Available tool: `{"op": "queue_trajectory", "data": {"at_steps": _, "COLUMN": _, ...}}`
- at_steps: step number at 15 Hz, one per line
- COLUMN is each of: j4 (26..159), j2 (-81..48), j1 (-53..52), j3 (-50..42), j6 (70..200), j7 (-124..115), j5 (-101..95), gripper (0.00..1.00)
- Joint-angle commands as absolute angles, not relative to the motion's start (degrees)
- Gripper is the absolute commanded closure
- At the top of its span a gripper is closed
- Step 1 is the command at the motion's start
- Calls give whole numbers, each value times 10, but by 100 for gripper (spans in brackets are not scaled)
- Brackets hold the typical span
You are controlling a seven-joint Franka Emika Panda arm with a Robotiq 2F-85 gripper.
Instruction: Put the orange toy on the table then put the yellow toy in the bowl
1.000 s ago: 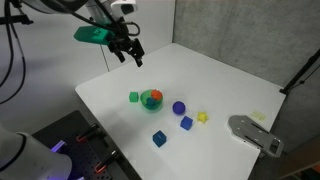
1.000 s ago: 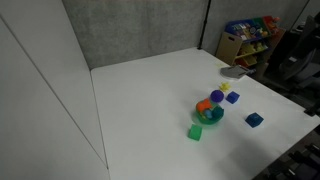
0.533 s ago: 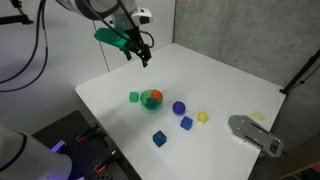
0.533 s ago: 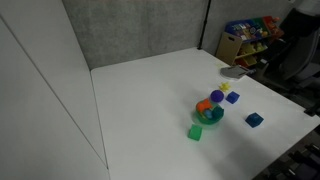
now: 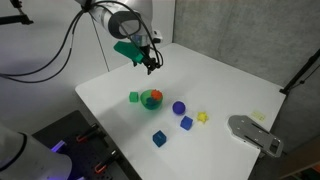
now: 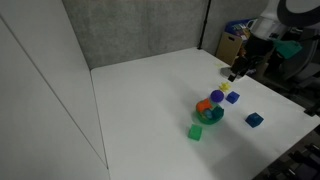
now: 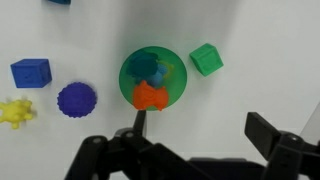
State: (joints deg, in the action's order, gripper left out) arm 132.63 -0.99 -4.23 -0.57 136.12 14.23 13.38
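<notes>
At least eight small pieces and one bowl point(image 7: 126, 80) stand on the white counter point(image 5: 220, 80).

- Orange toy point(image 7: 150, 96): inside the bowl, against its rim. Two blue pieces share the bowl; whether either touches the toy is hard to tell from the wrist view.
- Yellow toy point(image 7: 15, 112): on the counter, well apart from the bowl, beyond the purple ball point(image 7: 75, 100).
- Green cube point(image 7: 206, 59): just beside the bowl, on the side away from the ball.
- Blue cube point(image 7: 31, 73): near the ball and about as far from the bowl as the yellow toy.
- Second blue cube point(image 5: 159, 139): apart from the bowl, toward the counter's near edge.
- Pincer point(image 7: 200, 135): spread wide and empty, held in the air above the bowl, not yet down to it.

Step in hand, by judgement: the approach to the orange toy; neither transfer is done.

Hazards:
- A finger lands on the rim and tips or drags the light bowl.
- The closing pincer takes a blue piece along with the orange toy.
- The lumpy toy squirts out of a poor grip.
- A shoved bowl knocks the green cube.
</notes>
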Motion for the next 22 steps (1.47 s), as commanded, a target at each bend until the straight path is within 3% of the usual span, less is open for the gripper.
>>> {"op": "queue_trajectory", "data": {"at_steps": 1, "j4": 1255, "j2": -105, "j1": -28, "j3": 10, "j6": 1367, "j7": 194, "j5": 175, "gripper": 0}}
{"op": "queue_trajectory", "data": {"at_steps": 11, "j4": 1127, "j2": -307, "j1": 18, "j3": 54, "j6": 1436, "j7": 193, "j5": 158, "gripper": 0}}
{"op": "queue_trajectory", "data": {"at_steps": 20, "j4": 1079, "j2": -395, "j1": 23, "j3": 57, "j6": 1453, "j7": 175, "j5": 113, "gripper": 0}}
{"op": "queue_trajectory", "data": {"at_steps": 21, "j4": 1076, "j2": -399, "j1": 23, "j3": 57, "j6": 1454, "j7": 175, "j5": 108, "gripper": 17}}
{"op": "queue_trajectory", "data": {"at_steps": 22, "j4": 1074, "j2": -403, "j1": 23, "j3": 58, "j6": 1457, "j7": 173, "j5": 104, "gripper": 26}}
